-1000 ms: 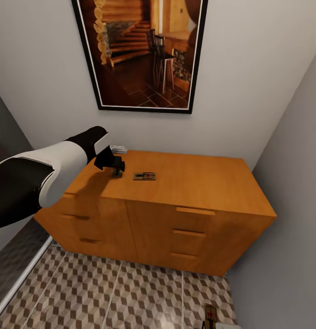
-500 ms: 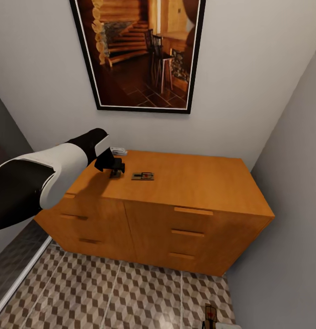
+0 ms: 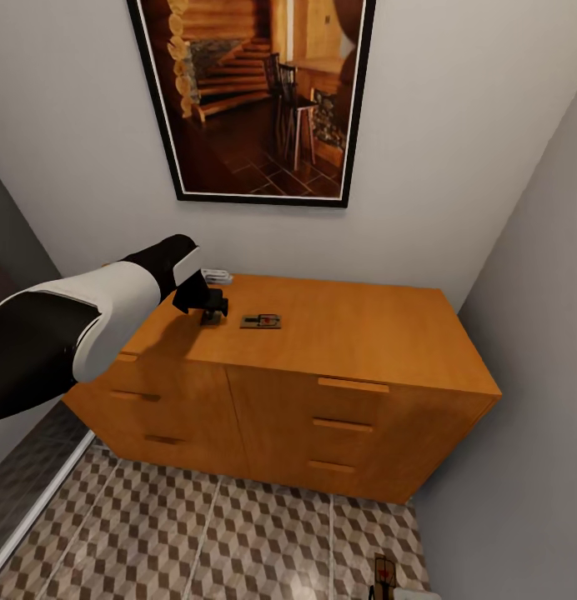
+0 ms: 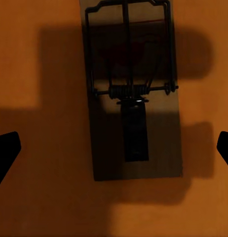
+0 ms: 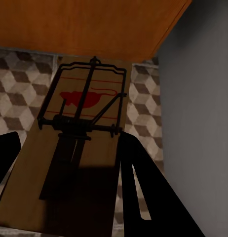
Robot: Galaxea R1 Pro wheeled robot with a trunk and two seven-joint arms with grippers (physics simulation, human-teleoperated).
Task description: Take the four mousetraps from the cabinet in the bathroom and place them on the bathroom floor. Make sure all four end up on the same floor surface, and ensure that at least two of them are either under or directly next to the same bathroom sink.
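the left gripper (image 3: 212,315) hovers spread over a mousetrap (image 4: 132,94) on the cabinet (image 3: 355,333) top. the right gripper (image 5: 64,163) pinches another mousetrap (image 5: 77,148) above the bathroom floor (image 3: 238,533).

The cabinet (image 3: 347,329) is a warm orange-brown all over, top and drawer fronts alike. The floor (image 3: 238,542) has that cube pattern in brown, beige and white (pale grout lines between the tiles). The mousetrap (image 5: 79,143) in the right wrist view is a tan board with dark wire and a red blotch plus thin red lines. The one under the left wrist (image 4: 133,98) looks dull brown in shadow. The arm (image 3: 80,321) is white and black, the walls (image 3: 455,167) pale grey, and the picture (image 3: 255,92) is black-framed, all browns inside.
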